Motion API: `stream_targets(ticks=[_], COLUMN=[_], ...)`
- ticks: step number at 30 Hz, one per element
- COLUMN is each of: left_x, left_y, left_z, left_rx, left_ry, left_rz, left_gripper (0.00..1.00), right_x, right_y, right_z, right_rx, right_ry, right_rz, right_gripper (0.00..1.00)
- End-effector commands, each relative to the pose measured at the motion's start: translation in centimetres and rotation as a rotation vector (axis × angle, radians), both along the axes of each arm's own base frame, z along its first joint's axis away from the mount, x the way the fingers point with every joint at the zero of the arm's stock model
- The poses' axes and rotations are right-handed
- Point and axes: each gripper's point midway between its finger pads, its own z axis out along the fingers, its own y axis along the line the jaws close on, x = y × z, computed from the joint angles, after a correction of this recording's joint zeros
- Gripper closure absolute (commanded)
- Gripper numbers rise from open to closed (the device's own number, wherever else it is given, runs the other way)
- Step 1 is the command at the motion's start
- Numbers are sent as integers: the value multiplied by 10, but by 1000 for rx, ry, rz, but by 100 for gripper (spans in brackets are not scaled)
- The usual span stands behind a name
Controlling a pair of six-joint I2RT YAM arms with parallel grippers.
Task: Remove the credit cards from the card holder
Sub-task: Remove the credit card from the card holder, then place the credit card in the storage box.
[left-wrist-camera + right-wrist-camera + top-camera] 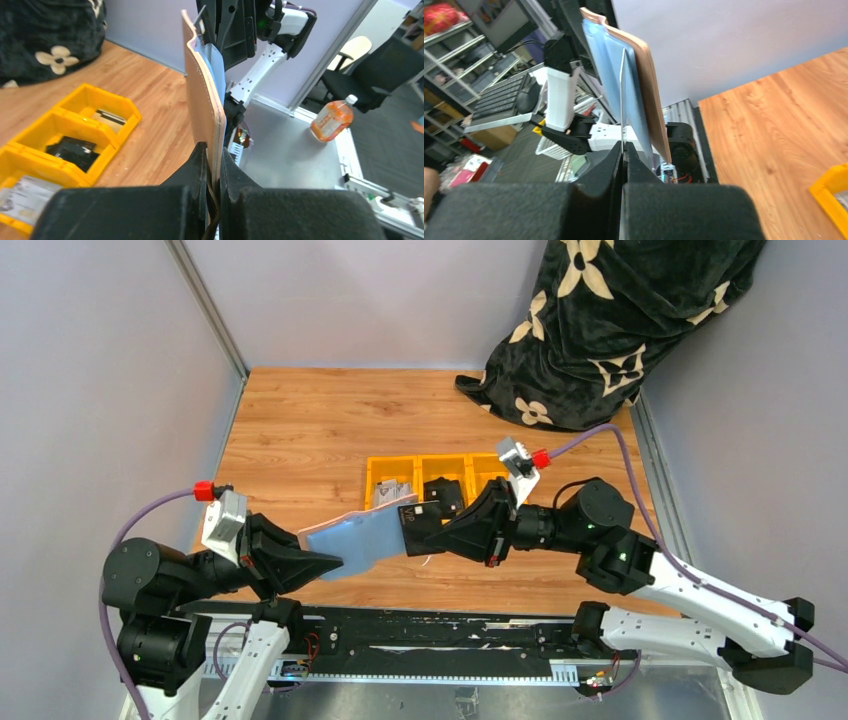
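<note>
The card holder, grey-blue inside and tan outside, hangs in the air above the table's front edge, between my two grippers. My left gripper is shut on its left end; in the left wrist view the tan cover stands upright out of the shut gripper. My right gripper meets the holder's right end. In the right wrist view this gripper is shut on the edge of a thin credit card, which lies against the blue inner face. Other credit cards inside the holder are hidden.
A row of yellow bins stands just behind the grippers: one holds greyish cards, the middle one black cards. A black flowered cloth is heaped at the back right. Metal rails edge the table left and right.
</note>
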Motion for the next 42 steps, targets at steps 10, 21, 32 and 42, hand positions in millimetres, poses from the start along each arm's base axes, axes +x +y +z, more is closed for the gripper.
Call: stream_targets(ticks=[10,21,32,42], left_x=[-6,-12,5,10], left_y=[7,18,39,32], left_z=[5,-4,-35,-49], left_rx=[66,136,400,454], left_ry=[-204,-509,-1151,-1285], left_rz=[51,133,299,236], left_gripper=[100,100,100,100], right_x=[132,223,251,268], right_y=[-46,-28,-5,-9], right_z=[-106,-223,-299,-306], right_rx=[-370,-659,-808,-836], right_ry=[162,313,388,372], right_rz=[-561,-663,-619,-691], right_gripper=[100,100,100,72])
